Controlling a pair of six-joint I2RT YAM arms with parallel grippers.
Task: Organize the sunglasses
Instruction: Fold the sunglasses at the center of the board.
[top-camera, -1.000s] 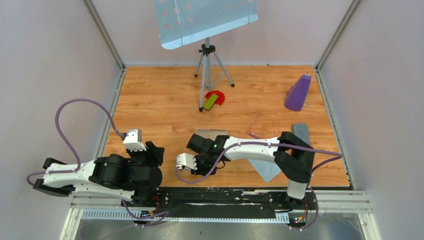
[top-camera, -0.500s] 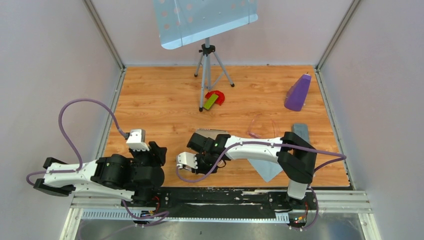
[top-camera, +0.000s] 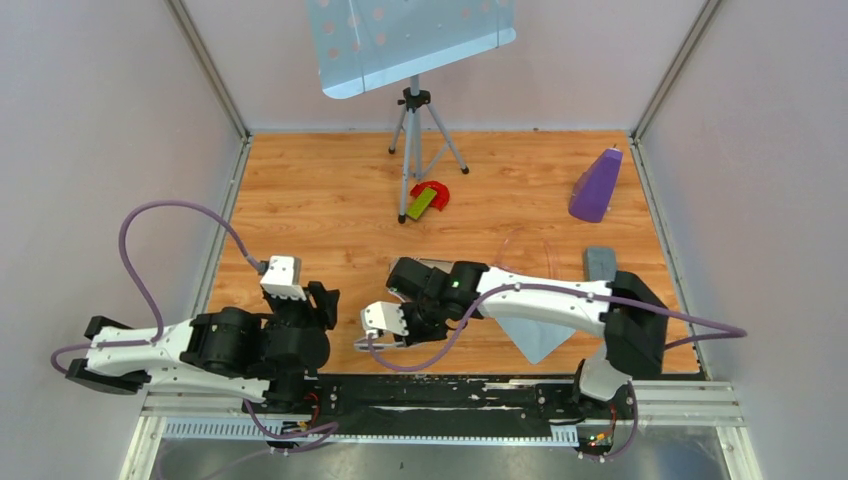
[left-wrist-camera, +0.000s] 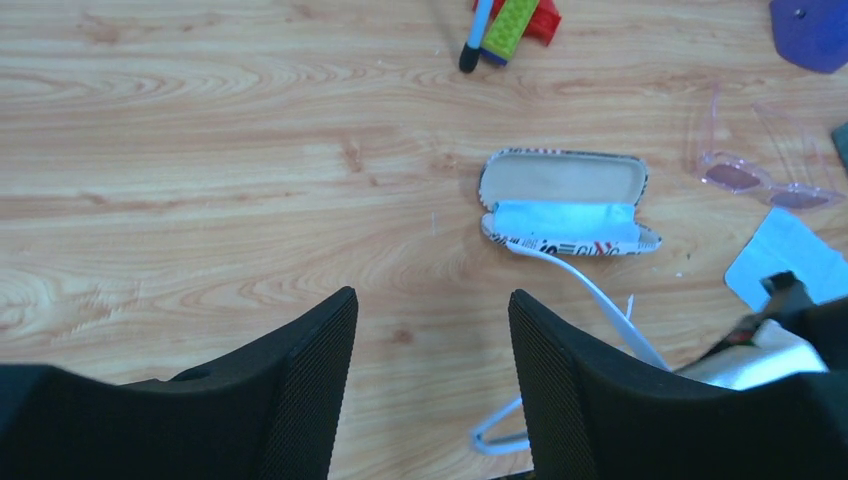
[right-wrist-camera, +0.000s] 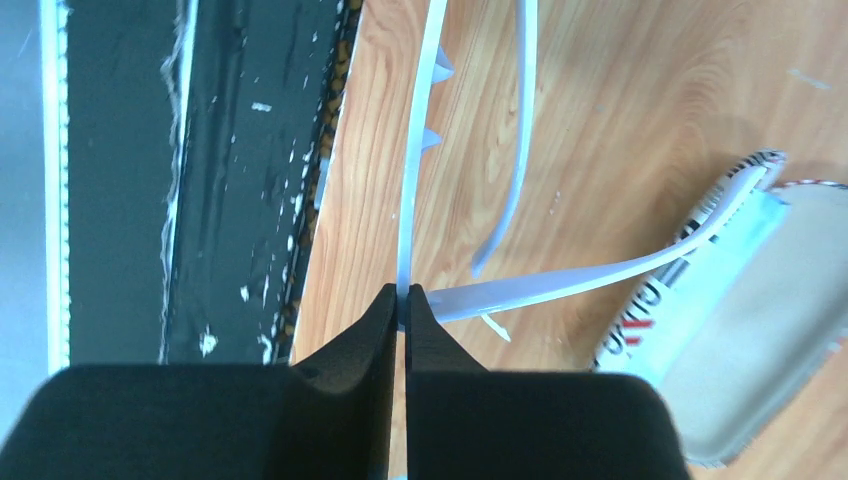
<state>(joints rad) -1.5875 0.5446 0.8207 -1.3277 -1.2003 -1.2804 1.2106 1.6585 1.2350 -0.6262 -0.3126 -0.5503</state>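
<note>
The sunglasses (left-wrist-camera: 757, 180) lie on the worktop (top-camera: 320, 200) beyond the right arm, to the right of the open case (left-wrist-camera: 565, 200) and well apart from both tools. Since a second ago the right arm's elbow has swung rightward, and its tool has shifted slightly right. The right tool (right-wrist-camera: 403, 300) is pinched together on a pale-framed pair of glasses, one temple of which reaches to the case. The left tool (left-wrist-camera: 432, 297) hangs with fingers apart, holding nothing.

1. table (left-wrist-camera: 200, 150): wood grain, smooth, slight sheen
2. sunglasses (left-wrist-camera: 730, 178): see-through pink plastic, kinda glossy
3. case (left-wrist-camera: 560, 178): matt beige lining, printed outside
4. pale-framed glasses (right-wrist-camera: 415, 150): smooth, plasticky
</note>
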